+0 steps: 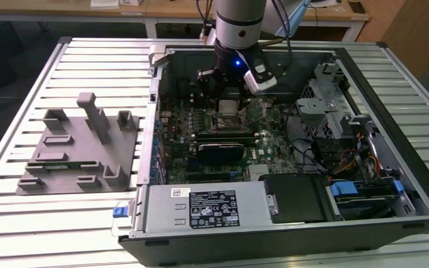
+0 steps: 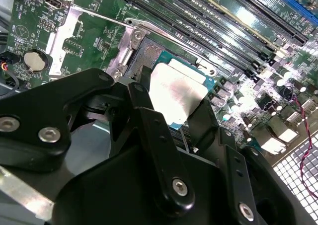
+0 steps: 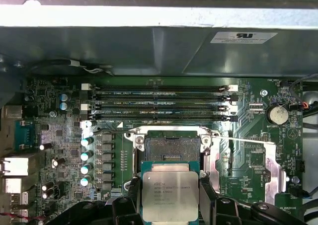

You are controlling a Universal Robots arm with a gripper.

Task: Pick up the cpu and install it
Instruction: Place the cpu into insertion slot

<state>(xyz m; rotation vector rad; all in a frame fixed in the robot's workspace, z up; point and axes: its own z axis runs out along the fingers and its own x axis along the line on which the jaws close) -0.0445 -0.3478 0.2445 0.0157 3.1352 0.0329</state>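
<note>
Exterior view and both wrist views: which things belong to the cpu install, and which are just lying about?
Job in hand:
cpu, clamped in the gripper
empty socket
motherboard

Just lying about:
grey tray beside the case
power supply
memory slots
coin cell battery

Grey tray [image 1: 71, 147] lies beside, perhaps touching, open case [image 1: 274, 244].

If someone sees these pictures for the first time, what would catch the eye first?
The open computer case on the slatted table dominates the exterior view, with the arm reaching into it. In the first wrist view the end effector grips the silvery cpu close to the empty socket. A grey tray lies at the exterior view's left.
</note>
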